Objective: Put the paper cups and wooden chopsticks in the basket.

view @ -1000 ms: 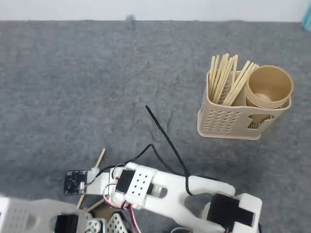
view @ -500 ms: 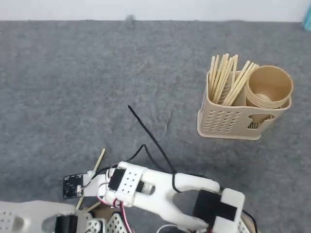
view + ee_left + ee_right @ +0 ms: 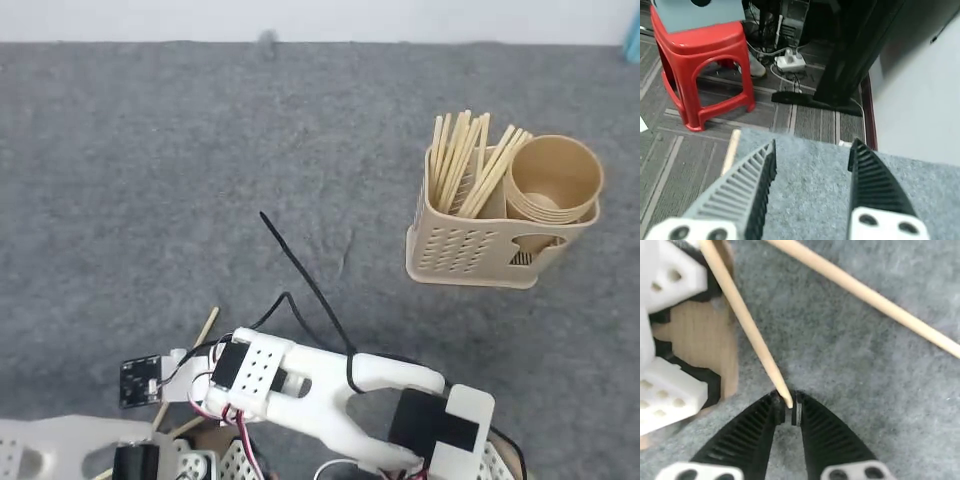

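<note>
Down at the near-left corner of the desk, the left arm sits folded at its base. The left gripper has its fingers spread wide with nothing between them, looking out past the desk edge toward a red stool on the floor; parked, I'd say, to leave room for its neighbour. Just to the right, the right arm lies stretched low across the grey surface, and the right gripper has its fingers pinched on the very tip of a loose chopstick whose far end runs toward the left arm's base. Taking it by the end looks like the reachable option with that base crowding in, though I'd expect the stick to swing once lifted. A second chopstick lies apart, slanting across beyond it. Well apart on the right, the basket stands upright, one compartment packed with chopsticks, the other holding nested paper cups, so these two sticks look like the last of the job.
</note>
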Controlling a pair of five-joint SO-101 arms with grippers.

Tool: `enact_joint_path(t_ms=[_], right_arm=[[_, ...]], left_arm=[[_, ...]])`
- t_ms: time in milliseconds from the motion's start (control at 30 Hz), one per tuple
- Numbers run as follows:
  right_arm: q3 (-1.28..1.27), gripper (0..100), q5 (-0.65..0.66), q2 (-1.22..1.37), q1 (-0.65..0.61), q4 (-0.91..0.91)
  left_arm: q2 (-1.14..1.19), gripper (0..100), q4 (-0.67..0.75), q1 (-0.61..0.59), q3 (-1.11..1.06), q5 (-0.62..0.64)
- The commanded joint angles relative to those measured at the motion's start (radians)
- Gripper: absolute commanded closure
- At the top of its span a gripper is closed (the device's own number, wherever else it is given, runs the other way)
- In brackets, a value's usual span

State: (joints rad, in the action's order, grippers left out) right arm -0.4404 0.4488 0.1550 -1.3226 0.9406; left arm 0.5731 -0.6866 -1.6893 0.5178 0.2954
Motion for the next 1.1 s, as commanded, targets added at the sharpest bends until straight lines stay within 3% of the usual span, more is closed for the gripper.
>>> enact_joint_path(t_ms=[0,233,667,1067], right_arm=[[0.052,99.1,0.012,-0.044,0.013,0.013],[0.089,99.1,0.015,-0.182,0.094,0.18],[0.061,99.1,0.014,-0.642,0.493,0.44],[-0.502,98.0,0.02,-0.874,0.684,0.219]], left_arm=[[-0.012,77,0.025,-0.003,0.044,0.009],[-0.011,77,0.02,0.0,0.038,0.009],[-0.011,77,-0.025,0.008,0.013,0.011],[-0.017,77,-0.025,0.054,-0.096,0.009]])
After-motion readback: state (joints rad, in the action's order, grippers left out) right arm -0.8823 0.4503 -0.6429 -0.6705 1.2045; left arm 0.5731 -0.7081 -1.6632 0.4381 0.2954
